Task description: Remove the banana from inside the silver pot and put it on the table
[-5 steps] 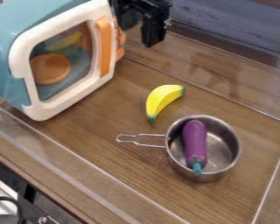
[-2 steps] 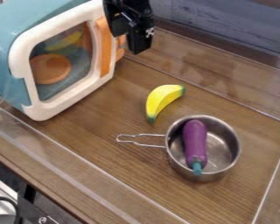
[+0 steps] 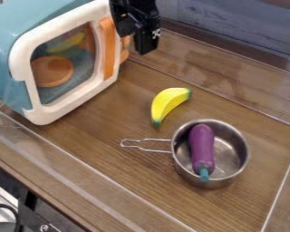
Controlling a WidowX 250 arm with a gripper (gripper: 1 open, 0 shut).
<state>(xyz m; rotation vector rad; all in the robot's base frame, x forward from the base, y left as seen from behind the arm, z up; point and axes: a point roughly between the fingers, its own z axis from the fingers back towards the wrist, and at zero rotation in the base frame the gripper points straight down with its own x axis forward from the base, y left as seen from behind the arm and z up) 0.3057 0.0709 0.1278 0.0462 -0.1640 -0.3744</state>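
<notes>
The yellow banana (image 3: 169, 103) lies on the brown wood-grain table (image 3: 99, 122), just up and left of the silver pot (image 3: 210, 153). The pot holds a purple eggplant (image 3: 202, 147) with a green stem; its wire handle (image 3: 144, 143) points left. My black gripper (image 3: 140, 36) hangs near the top of the view, well above and behind the banana, next to the microwave's shut door. It holds nothing that I can see; whether its fingers are open or shut does not show.
A teal-and-white toy microwave (image 3: 44, 54) stands at the left with its door (image 3: 106, 45) shut and an orange item inside. A clear plastic rim (image 3: 62, 149) runs along the table's edges.
The gripper moved left from about a second ago, then stayed still. The banana, pot and eggplant have not moved.
</notes>
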